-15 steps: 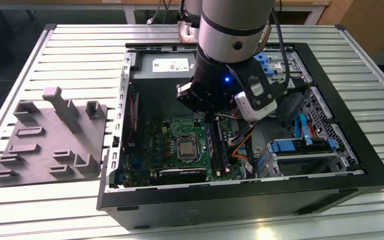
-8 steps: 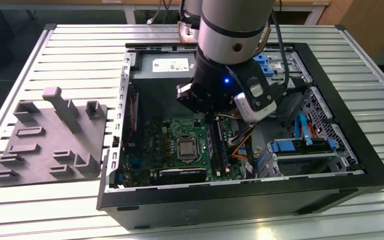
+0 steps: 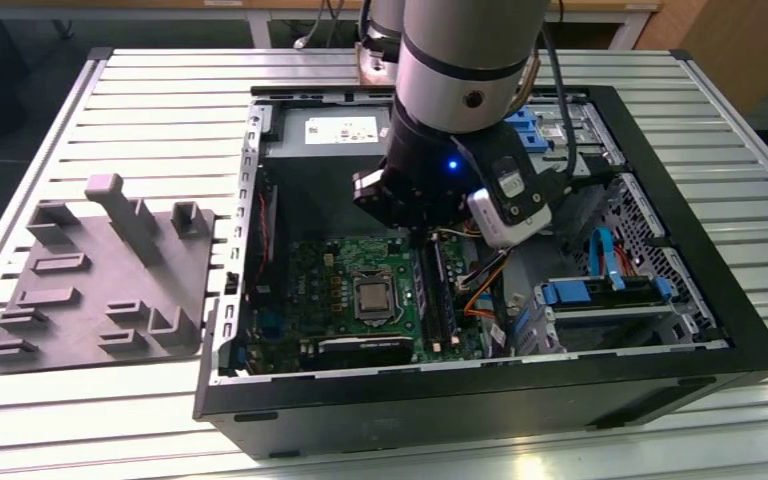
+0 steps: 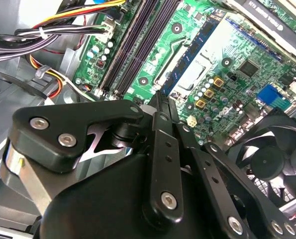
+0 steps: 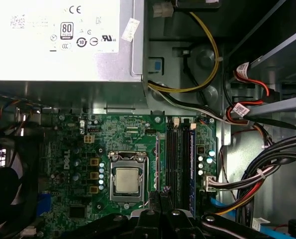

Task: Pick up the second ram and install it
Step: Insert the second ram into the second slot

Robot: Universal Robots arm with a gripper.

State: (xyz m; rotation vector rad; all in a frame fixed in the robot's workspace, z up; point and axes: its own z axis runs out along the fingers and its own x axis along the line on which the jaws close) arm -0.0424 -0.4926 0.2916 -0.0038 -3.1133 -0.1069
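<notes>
The slatted metal desk [image 3: 117,90] carries an open computer case [image 3: 491,385] lying on its side. A grey moulded tray [image 3: 91,300] sits beside it, towards the exterior view's left. The robot arm [image 3: 471,60] reaches down into the case from above.

Inside, a grey power supply [image 5: 63,59] fills one end. The green motherboard [image 5: 78,134] lies next to it, and bundled cables [image 5: 267,164] run along its far side. A black fan [image 4: 267,154] sits at a corner of the board, and the processor socket [image 5: 127,180] is near the middle. The long black slot rails [image 5: 175,164] lie between the socket and the cables. A blue strip [image 5: 192,164] runs along the rail nearest the cables; I cannot tell whether it is a seated stick.

The hand [image 4: 160,102] hovers above the board, over the end of the rails and a little towards the socket. Its fingers are drawn narrow. They pinch the second ram [image 4: 200,54], a slim dark blue board on edge. In the second wrist view it juts out past the fingertips, parallel to the rails and clear of them, not yet in a slot.
</notes>
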